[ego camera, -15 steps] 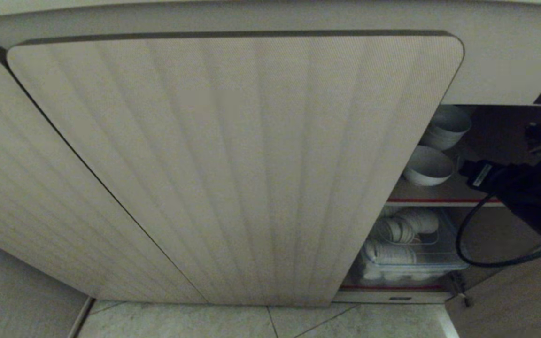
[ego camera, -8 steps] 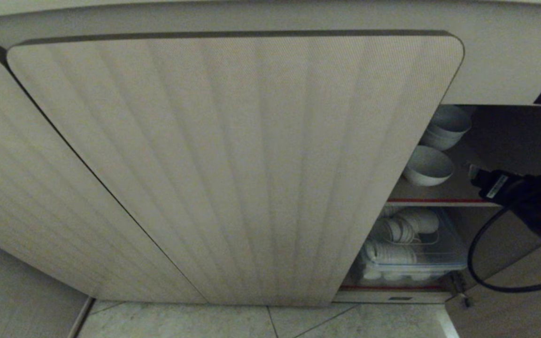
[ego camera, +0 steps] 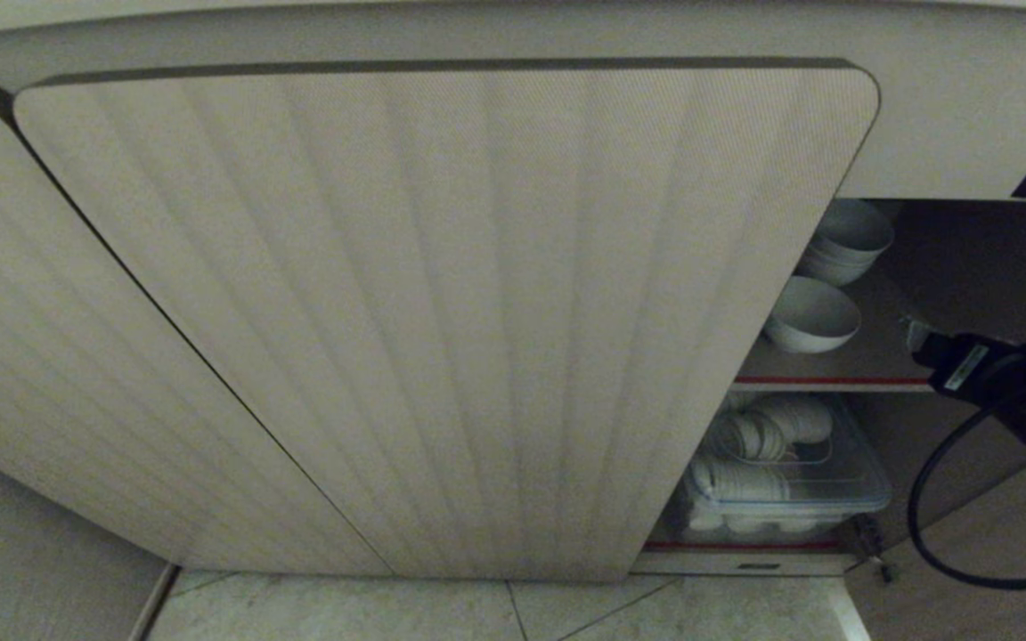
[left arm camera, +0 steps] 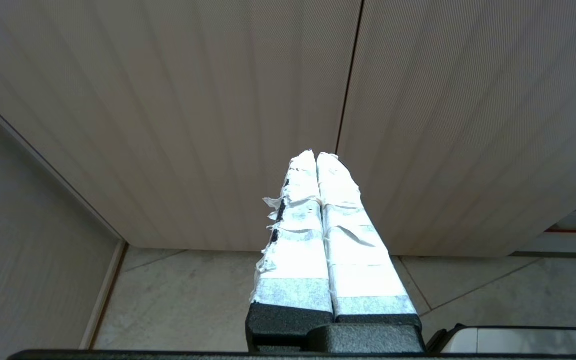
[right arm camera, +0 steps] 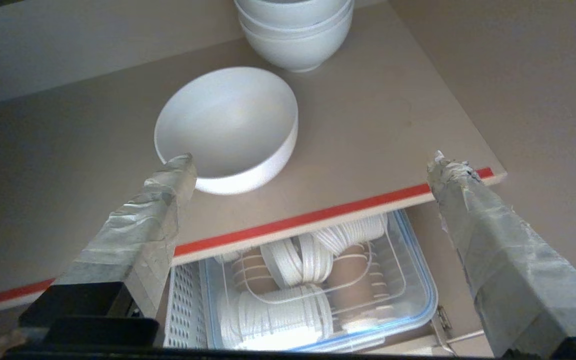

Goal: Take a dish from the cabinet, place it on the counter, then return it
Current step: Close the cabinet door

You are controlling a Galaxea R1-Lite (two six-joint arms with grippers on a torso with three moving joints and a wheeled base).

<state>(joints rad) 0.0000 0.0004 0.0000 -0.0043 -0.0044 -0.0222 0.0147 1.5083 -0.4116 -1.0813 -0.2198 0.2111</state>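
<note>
- One dish [right arm camera: 228, 127] sits alone on the cabinet [ego camera: 442, 312] shelf [right arm camera: 383, 130], near its red edge, easy to reach.
- My right gripper [right arm camera: 308, 165] hangs before that shelf, jaws apart for the dish.
- Left gripper [left arm camera: 316, 157], fingers together, idles facing the doors.

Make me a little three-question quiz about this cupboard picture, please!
1. True or false: the right hand is open and empty.
2. Where does the single white bowl sit? A) on the upper shelf B) in the clear box C) on the floor
3. Fill in: the shelf's front edge is coloured ____.

Key:
1. True. Its fingers stand wide apart in front of the shelf and hold nothing.
2. A. It sits beside the stack of bowls.
3. Red.
</note>
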